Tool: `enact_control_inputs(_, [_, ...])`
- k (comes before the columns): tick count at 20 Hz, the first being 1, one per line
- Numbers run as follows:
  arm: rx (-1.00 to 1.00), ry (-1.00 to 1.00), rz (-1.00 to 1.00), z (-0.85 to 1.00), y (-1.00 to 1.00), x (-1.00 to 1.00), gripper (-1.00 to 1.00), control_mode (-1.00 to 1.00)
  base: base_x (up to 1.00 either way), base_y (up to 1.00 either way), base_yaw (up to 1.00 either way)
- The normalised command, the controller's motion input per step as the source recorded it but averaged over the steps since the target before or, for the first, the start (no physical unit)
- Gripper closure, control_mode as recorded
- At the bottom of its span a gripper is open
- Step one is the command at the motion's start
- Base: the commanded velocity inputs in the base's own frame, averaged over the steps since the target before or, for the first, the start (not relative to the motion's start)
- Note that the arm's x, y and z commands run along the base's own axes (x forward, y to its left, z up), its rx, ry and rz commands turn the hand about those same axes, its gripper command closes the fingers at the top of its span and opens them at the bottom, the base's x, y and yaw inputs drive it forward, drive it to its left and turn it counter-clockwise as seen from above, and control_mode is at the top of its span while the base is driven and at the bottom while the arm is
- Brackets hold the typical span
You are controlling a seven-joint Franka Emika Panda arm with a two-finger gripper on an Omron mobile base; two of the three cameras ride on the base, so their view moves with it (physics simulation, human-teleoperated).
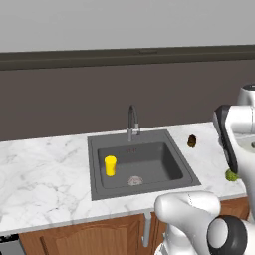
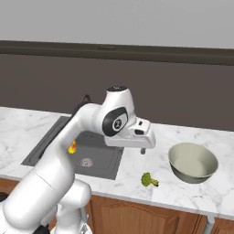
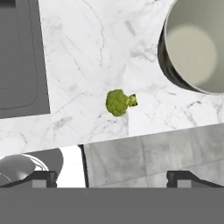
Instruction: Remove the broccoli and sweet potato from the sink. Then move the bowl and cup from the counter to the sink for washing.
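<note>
The sink [image 1: 142,164] is set into the white marble surface [image 1: 45,169], its dark grey basin holding the cup [image 1: 110,166], which stands upright on the basin floor toward the left side. The round metal drain [image 1: 135,181] lies just to the right of the cup, near the front wall of the basin, and the curved chrome faucet [image 1: 132,123] rises from the back rim. In the right base view the cup [image 2: 72,147] shows as a sliver of yellow behind the arm.

The sweet potato [image 1: 191,141] rests on the surface to the right of the sink, near the back, apart from the sink's rim. The broccoli [image 2: 148,179] lies on the surface near the front edge, between the sink and the bowl [image 2: 193,163], touching neither. In the left base view the broccoli [image 1: 231,175] peeks out beside the arm at the right edge.

The bowl sits upright on the surface well to the right of the sink, and its pale cream inside is bare. In the hand view the bowl [image 3: 173,74] fills the upper right corner and the broccoli [image 3: 119,102] lies near the middle, with a corner of the sink [image 3: 19,57] at the left.

The gripper [image 3: 112,178] hangs above the surface roughly over the broccoli, its two finger tips spread as wide apart as they go with nothing between them. In the right base view the gripper [image 2: 142,150] points down over the marble, just left of the bowl's rim.
</note>
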Motion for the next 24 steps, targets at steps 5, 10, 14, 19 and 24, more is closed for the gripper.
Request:
enact_control_inputs(5, [0.03, 0.02, 0.02, -0.04, -0.23, 0.21, -1.0, -1.0, 0.0, 0.0, 0.0])
enact_control_inputs(10, [0.01, 0.02, 0.01, -0.08, -0.27, 0.15, -1.0, -1.0, 0.0, 0.0, 0.0])
enact_control_inputs(14, [0.01, 0.0, 0.0, -0.13, -0.28, 0.13, -1.0, -1.0, 0.0, 0.0, 0.0])
enact_control_inputs(19, [0.03, 0.0, 0.0, -0.13, -0.3, 0.14, -1.0, -1.0, 0.0, 0.0, 0.0])
enact_control_inputs(24, [0.03, 0.0, 0.01, -0.11, -0.26, 0.18, -1.0, -1.0, 0.0, 0.0, 0.0])
